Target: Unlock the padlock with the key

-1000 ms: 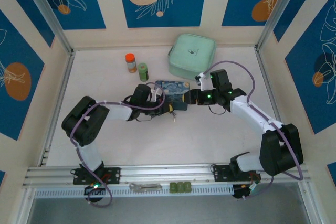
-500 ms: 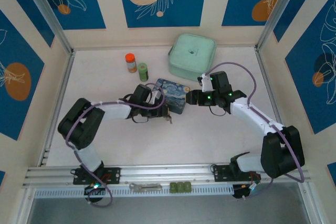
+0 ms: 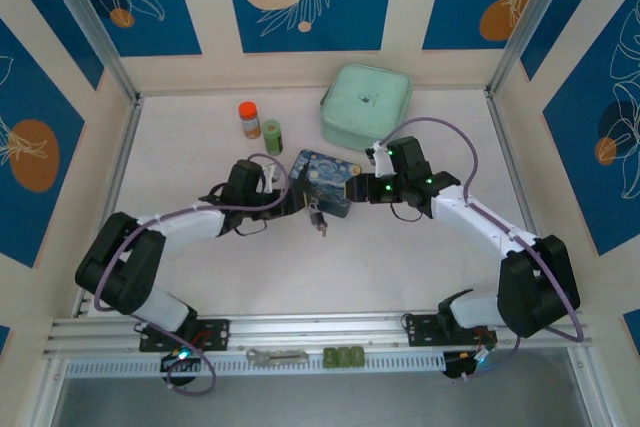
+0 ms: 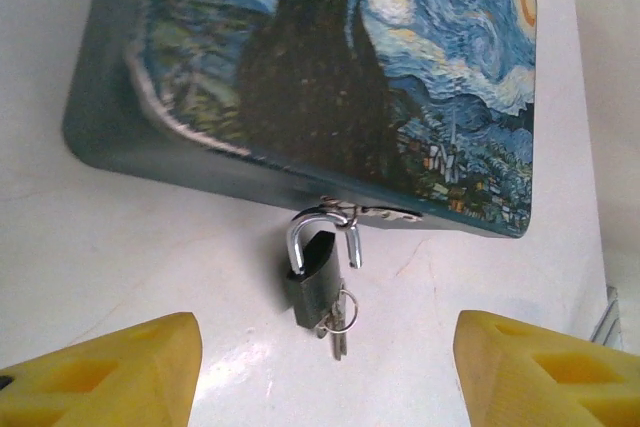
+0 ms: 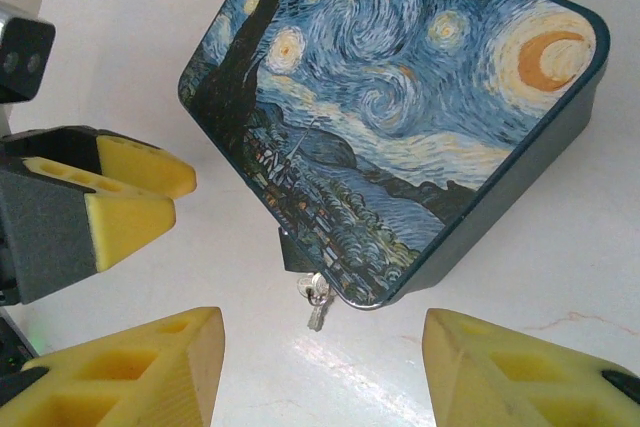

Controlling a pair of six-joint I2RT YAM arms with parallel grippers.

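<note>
The padlock [image 4: 313,282] is hanging by its shackle from the clasp on the side wall of the starry-night tin [image 4: 330,57]; the key [image 4: 339,335] is sticking out of its underside; the left gripper [image 4: 325,362] is hovering just before it, fingers spread wide and empty; the right gripper [image 5: 315,362] is gaping likewise, facing the tin from the opposite side.

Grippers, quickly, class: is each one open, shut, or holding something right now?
Left gripper: open, holding nothing.
Right gripper: open, holding nothing.
</note>
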